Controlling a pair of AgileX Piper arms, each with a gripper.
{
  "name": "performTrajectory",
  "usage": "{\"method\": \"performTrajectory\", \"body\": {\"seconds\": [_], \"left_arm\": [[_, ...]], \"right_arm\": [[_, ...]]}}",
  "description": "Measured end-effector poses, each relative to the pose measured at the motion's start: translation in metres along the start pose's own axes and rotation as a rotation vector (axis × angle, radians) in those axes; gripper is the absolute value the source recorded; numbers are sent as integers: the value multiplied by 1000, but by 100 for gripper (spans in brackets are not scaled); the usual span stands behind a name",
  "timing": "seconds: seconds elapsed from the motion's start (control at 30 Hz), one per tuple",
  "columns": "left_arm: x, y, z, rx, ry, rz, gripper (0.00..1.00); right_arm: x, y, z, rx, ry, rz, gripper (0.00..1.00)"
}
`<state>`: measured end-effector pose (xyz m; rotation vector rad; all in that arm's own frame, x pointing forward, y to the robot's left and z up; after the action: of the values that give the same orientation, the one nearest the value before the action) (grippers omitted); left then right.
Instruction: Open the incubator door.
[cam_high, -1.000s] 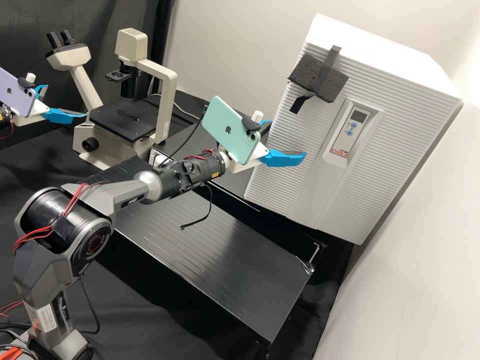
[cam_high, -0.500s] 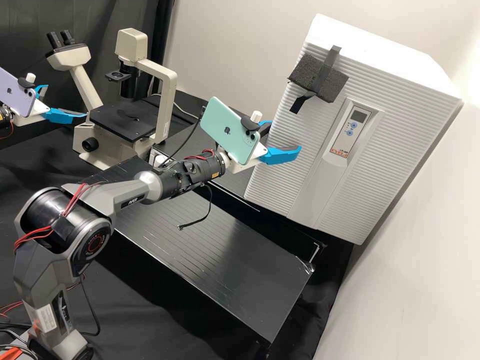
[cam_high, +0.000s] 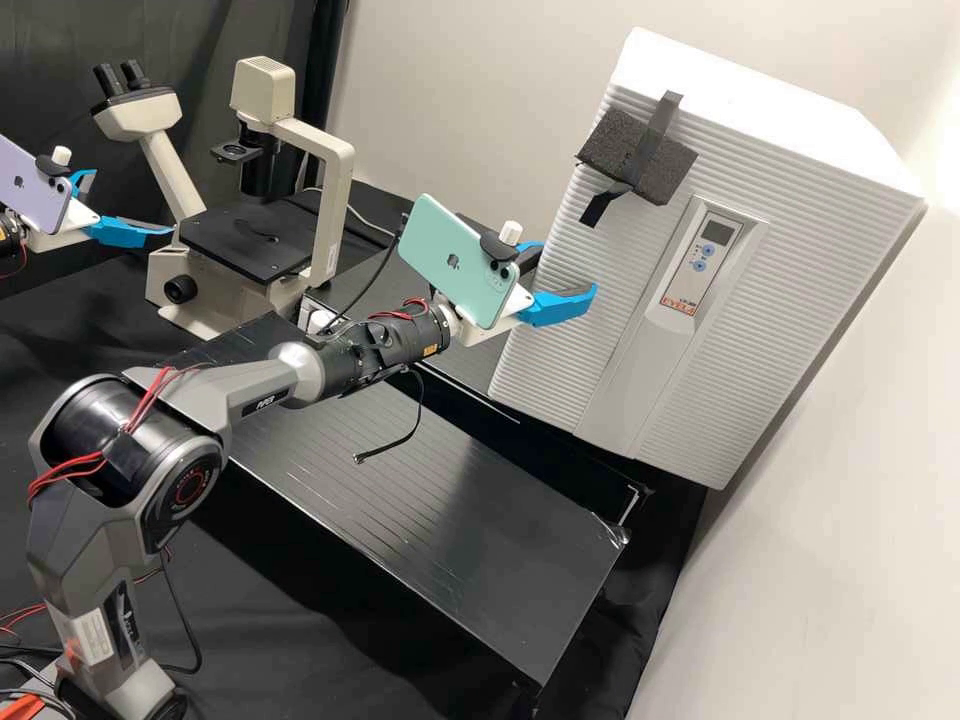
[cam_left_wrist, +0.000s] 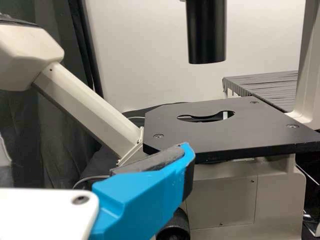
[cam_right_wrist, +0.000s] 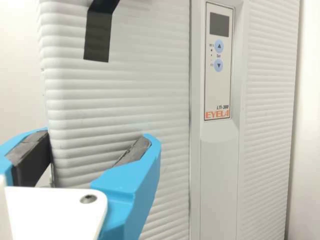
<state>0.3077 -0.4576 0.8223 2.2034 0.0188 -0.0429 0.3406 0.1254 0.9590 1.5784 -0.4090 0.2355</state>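
Note:
The white ribbed incubator (cam_high: 660, 260) stands at the right in the high view, its door closed. My right gripper (cam_high: 566, 268), with a green phone mounted on it, is open at the incubator's left edge. In the right wrist view, the open fingers of my right gripper (cam_right_wrist: 97, 136) stand on either side of the ribbed left edge of the incubator (cam_right_wrist: 165, 100); whether they touch it I cannot tell. My left gripper (cam_high: 132, 203), at the far left, is open beside the microscope. One blue finger of my left gripper (cam_left_wrist: 140, 195) lies before the microscope stage.
The beige microscope (cam_high: 330, 215) with its black stage (cam_left_wrist: 220, 132) stands at the back left. A black foam block (cam_high: 620, 150) is taped to the incubator's upper left. A ridged black platform (cam_high: 430, 500) lies below the right arm, and a cable (cam_high: 408, 435) hangs from that arm.
My right gripper has come down slightly. Its near fingertip has also shifted away from the incubator's control strip. The left arm has stayed still.

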Motion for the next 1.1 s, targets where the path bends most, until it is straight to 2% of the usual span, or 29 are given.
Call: {"method": "performTrajectory", "body": {"seconds": [0.57, 0.83, 0.97, 1.07, 1.1], "left_arm": [[0, 0, 0, 0, 0, 0, 100], [0, 0, 0, 0, 0, 0, 100], [0, 0, 0, 0, 0, 0, 100], [0, 0, 0, 0, 0, 0, 100], [0, 0, 0, 0, 0, 0, 100]], "right_arm": [[-3, 13, 13, -13, 6, -27, 0], [-15, 29, 25, 8, 20, -37, 0], [-23, 38, 32, -3, 30, -37, 0], [-32, 45, 36, -28, 36, -28, 0], [-36, 48, 38, -34, 36, -22, 100]]}}
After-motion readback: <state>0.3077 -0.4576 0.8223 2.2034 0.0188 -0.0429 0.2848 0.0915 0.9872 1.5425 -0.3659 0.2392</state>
